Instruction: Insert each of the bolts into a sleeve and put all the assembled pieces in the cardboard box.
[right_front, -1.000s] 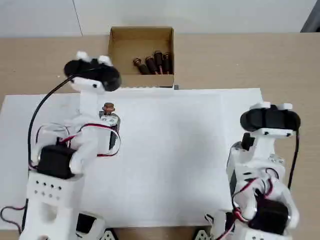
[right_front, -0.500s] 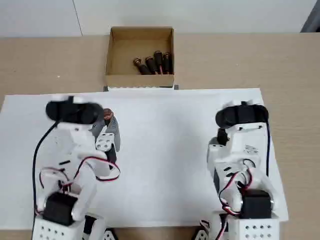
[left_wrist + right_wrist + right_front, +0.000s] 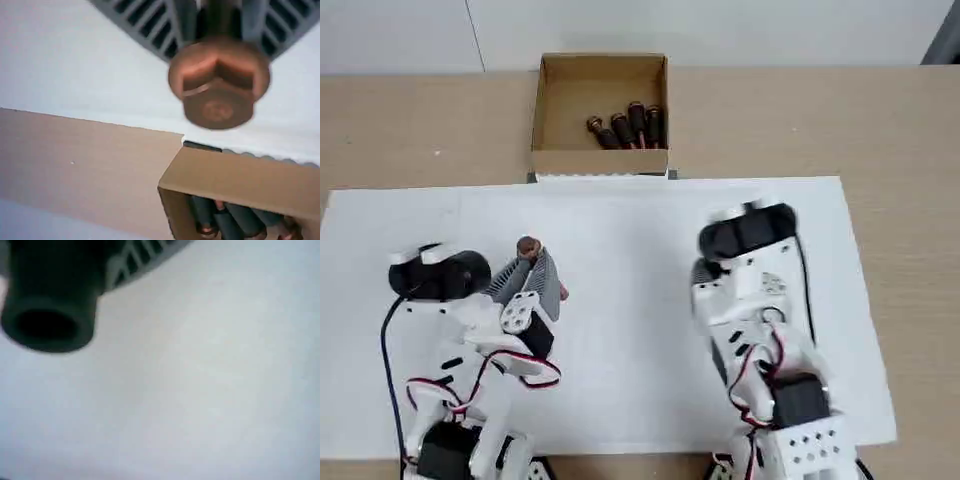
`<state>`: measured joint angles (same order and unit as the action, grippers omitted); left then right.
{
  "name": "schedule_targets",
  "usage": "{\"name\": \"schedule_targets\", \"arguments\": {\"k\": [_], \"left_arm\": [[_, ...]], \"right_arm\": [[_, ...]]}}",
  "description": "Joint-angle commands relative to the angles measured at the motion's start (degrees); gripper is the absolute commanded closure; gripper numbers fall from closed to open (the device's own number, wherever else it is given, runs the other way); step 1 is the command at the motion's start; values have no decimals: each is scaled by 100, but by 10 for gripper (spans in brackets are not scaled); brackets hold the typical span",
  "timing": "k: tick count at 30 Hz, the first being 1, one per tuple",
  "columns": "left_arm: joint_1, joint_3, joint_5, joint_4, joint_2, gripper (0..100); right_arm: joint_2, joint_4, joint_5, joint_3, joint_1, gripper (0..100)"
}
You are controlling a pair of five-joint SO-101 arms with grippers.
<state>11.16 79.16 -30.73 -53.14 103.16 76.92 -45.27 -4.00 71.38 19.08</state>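
Observation:
A copper bolt (image 3: 528, 246) sticks head-first out of my left gripper (image 3: 531, 262), which is shut on its shank above the left part of the white sheet. In the left wrist view the bolt's hex head (image 3: 218, 82) sticks out beyond the grey fingers (image 3: 145, 15), pointing toward the cardboard box (image 3: 240, 180). My right gripper (image 3: 95, 260) is shut on a black sleeve (image 3: 50, 305) whose open end faces the camera, just above the sheet. In the high view the right arm (image 3: 745, 235) stands right of centre and covers its gripper. The box (image 3: 548, 110) holds several assembled pieces (image 3: 625, 128).
A white sheet (image 3: 640, 330) covers the wooden table (image 3: 880, 120) between the arms. The box stands just beyond the sheet's far edge, left of centre. The two arms are roughly a hand's width apart.
The left arm has drawn back from near the box toward the table's front, bolt still held. The right arm has swung left toward the middle of the sheet.

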Motion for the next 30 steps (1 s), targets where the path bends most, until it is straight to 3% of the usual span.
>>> {"name": "schedule_targets", "arguments": {"k": [1, 10, 15, 19, 25, 30], "left_arm": [[26, 31, -273, 404, 97, 995], [26, 426, -378, 1073, 88, 995], [26, 435, -985, 1257, 88, 995], [105, 435, -1196, 1424, 97, 995], [818, 409, -1196, 1442, 97, 995], [826, 409, -1187, 1609, 97, 995]], "right_arm": [[66, 1059, -35, 308, 374, 996], [66, 1982, -9, 1046, 1165, 996], [66, 2079, 0, 1292, 1525, 996], [75, 2334, 598, 1618, 1692, 996], [75, 3011, 1125, 1890, 1727, 996], [75, 3020, 1398, 1890, 1763, 996]]}}
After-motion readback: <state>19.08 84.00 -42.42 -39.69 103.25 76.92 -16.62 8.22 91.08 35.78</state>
